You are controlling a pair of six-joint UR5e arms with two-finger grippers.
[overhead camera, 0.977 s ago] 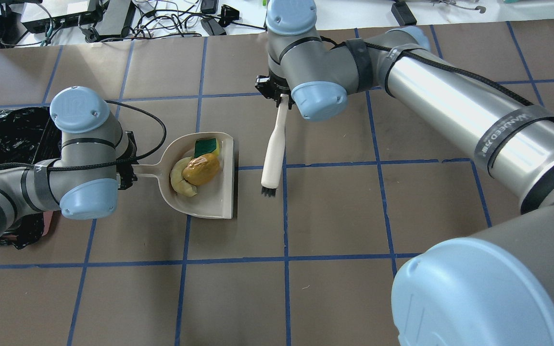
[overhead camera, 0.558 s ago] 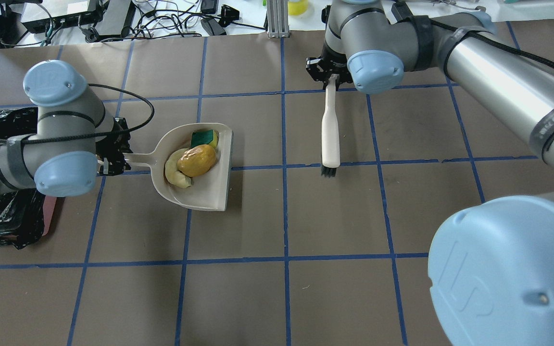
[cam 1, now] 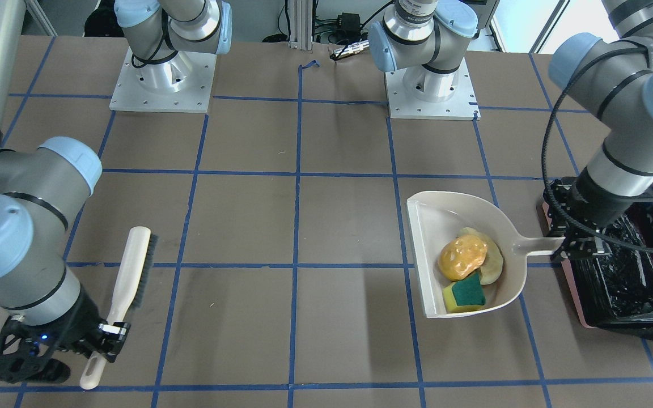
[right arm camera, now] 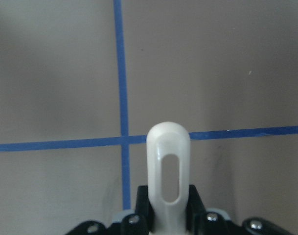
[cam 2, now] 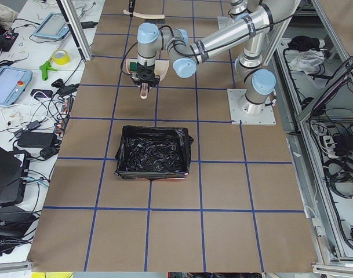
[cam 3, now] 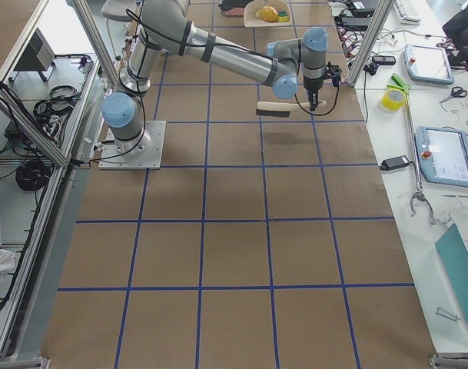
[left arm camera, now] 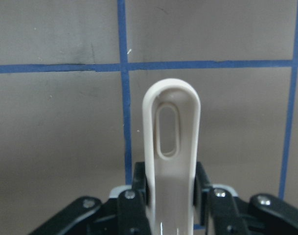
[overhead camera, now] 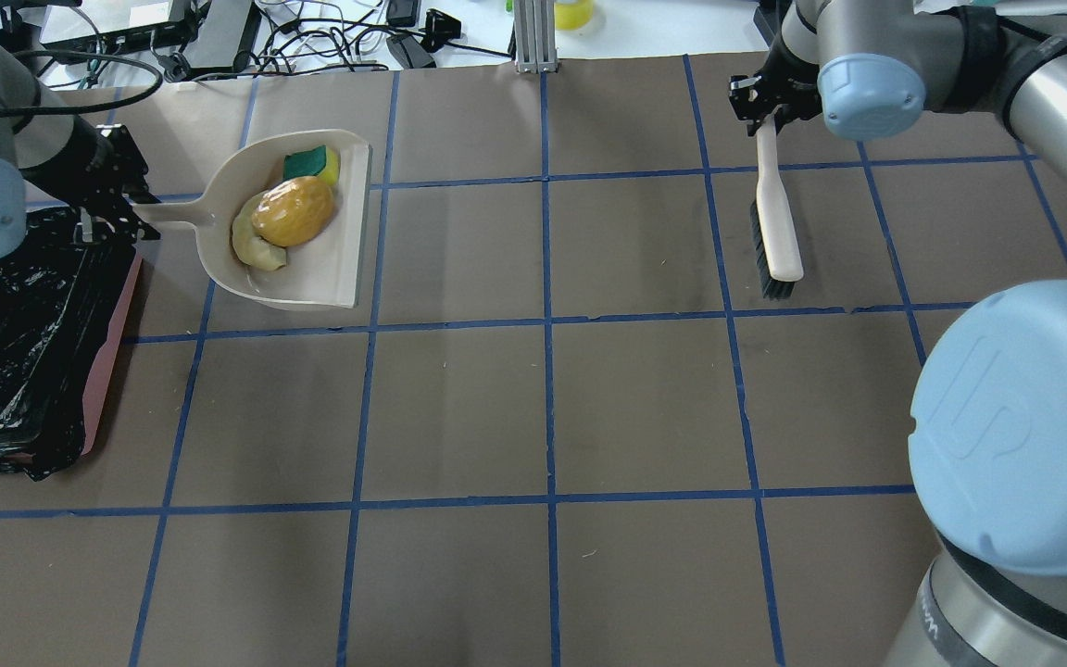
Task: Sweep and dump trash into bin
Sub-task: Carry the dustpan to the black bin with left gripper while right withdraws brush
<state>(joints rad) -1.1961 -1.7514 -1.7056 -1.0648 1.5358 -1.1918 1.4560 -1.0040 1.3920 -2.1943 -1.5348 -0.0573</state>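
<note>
My left gripper (overhead camera: 112,218) is shut on the handle of the beige dustpan (overhead camera: 320,273) and holds it nearly level, off the table, beside the far end of the bin (overhead camera: 15,352). The pan holds the golden-brown potato lump (overhead camera: 293,211), the cream crescent slice (overhead camera: 251,250) and the green-and-yellow sponge piece (overhead camera: 311,164). The front view shows the pan (cam 1: 434,221), the gripper (cam 1: 573,246) and the black-lined pink bin (cam 1: 627,277). The left wrist view shows the pan handle (left arm camera: 171,147). My right gripper (overhead camera: 763,106) is shut on a white brush (overhead camera: 779,232), lifted at the far right.
Cables and electronics (overhead camera: 219,37) and an aluminium post (overhead camera: 529,37) stand along the table's far edge. The two arm bases (cam 1: 162,79) sit at the robot's side of the table. Brown table (overhead camera: 543,417) with blue tape grid lies between the arms.
My left arm has carried the dustpan with the trash further left and away, up beside the bin. My right arm has swung the brush to the right and away from the pan.
</note>
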